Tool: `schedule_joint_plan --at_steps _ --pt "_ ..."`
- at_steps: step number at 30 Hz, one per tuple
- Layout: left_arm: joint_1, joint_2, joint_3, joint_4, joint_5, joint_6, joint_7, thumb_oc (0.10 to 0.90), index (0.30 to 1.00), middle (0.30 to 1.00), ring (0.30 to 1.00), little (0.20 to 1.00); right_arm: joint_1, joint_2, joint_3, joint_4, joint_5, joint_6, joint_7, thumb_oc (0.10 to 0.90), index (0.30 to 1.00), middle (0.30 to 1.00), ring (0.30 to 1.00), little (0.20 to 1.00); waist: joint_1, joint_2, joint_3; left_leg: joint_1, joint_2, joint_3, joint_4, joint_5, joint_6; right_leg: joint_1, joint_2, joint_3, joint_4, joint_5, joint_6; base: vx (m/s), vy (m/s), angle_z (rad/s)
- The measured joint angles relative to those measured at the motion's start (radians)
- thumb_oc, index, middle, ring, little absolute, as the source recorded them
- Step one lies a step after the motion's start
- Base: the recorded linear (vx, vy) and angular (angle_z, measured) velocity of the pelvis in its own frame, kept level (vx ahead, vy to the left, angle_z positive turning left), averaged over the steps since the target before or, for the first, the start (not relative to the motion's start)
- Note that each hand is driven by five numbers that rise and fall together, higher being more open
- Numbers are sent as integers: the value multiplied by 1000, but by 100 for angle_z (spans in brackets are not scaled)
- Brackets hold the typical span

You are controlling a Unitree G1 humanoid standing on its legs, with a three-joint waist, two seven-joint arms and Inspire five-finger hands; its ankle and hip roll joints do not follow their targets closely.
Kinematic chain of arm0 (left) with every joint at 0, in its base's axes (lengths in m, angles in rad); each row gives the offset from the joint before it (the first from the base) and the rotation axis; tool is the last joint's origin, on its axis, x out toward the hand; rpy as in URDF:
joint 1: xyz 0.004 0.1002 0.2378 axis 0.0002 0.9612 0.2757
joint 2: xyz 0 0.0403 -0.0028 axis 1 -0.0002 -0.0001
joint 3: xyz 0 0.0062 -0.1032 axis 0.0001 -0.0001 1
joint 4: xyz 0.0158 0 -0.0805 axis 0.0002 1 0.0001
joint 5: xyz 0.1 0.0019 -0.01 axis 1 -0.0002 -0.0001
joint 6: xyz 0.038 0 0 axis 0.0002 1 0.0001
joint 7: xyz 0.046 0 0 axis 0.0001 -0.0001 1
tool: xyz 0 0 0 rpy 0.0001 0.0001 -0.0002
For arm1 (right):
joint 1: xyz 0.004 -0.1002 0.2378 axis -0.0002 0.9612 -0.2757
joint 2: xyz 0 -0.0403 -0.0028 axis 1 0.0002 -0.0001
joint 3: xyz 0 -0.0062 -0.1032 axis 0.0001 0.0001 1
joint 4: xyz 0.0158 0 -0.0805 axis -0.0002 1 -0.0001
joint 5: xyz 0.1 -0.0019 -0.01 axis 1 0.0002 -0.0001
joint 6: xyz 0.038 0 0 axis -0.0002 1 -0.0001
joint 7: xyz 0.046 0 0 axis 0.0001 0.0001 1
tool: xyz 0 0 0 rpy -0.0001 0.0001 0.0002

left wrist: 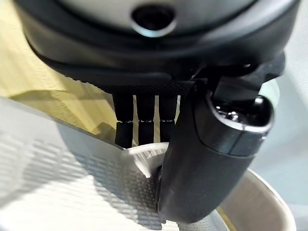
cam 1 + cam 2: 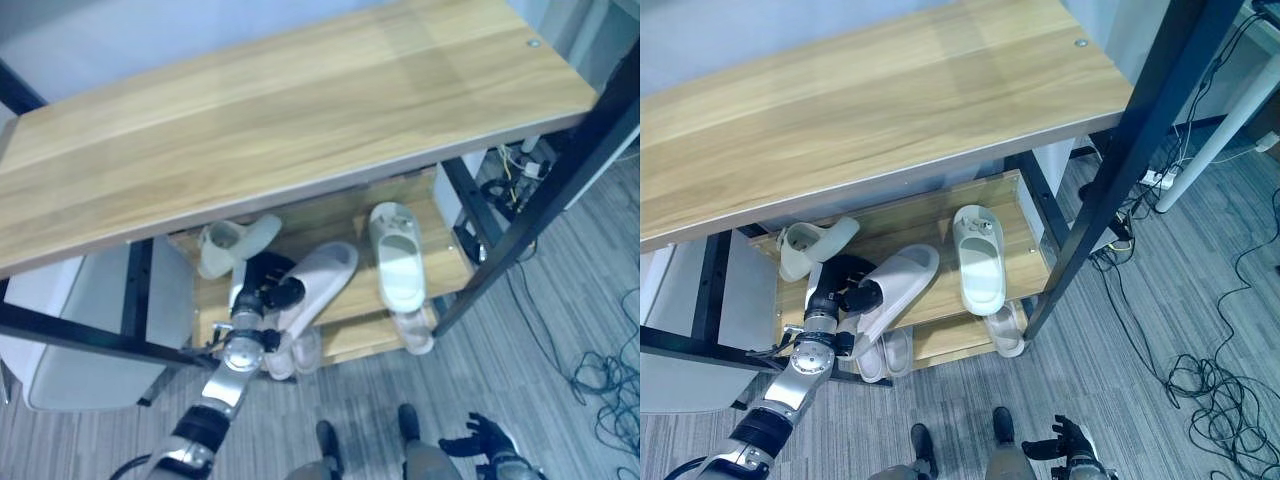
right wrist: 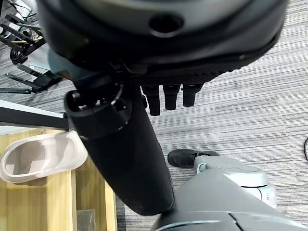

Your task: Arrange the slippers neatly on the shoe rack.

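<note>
Left hand (image 2: 840, 290) fingers clamped on white foam slipper (image 2: 902, 280) on wooden shoe rack's (image 2: 940, 225) middle shelf; right hand (image 3: 125, 159) fingers apart, holding nothing.

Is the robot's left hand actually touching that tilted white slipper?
Touching. In the left wrist view, the left hand has its thumb pressed on the slipper, fingers behind its edge.

Grey striped floor (image 2: 1200, 300) is seen at 5 o'clock; loose cables (image 2: 1215, 375) are strewn there, a white leg (image 2: 1215, 120) at 2 o'clock.
</note>
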Motion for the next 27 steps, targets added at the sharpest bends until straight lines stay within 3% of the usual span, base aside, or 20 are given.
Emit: schedule_joint_plan --at_steps 13,19,27 --pt "162 -29 -12 -189 -117 -1 -111 400 300 300 300 300 -1 0 0 1 0 2 -1 800 900 900 900 900 4 5 13 27 2 -12 0 0 0 32 2 -9 0 -2 -2 -3 -27 2" --pt "235 -22 0 -331 -149 -4 -139 400 300 300 300 300 8 -2 0 3 0 4 0 800 900 900 900 900 33 4 14 37 4 -34 0 4 -3 53 3 -29 0 -5 -2 -13 -53 10" --pt "308 -8 46 -381 -172 -20 -172 400 300 300 300 300 9 0 1 5 0 3 16 800 900 900 900 900 64 3 15 48 14 -65 0 12 -12 82 14 -62 0 -13 -9 -9 -47 12"
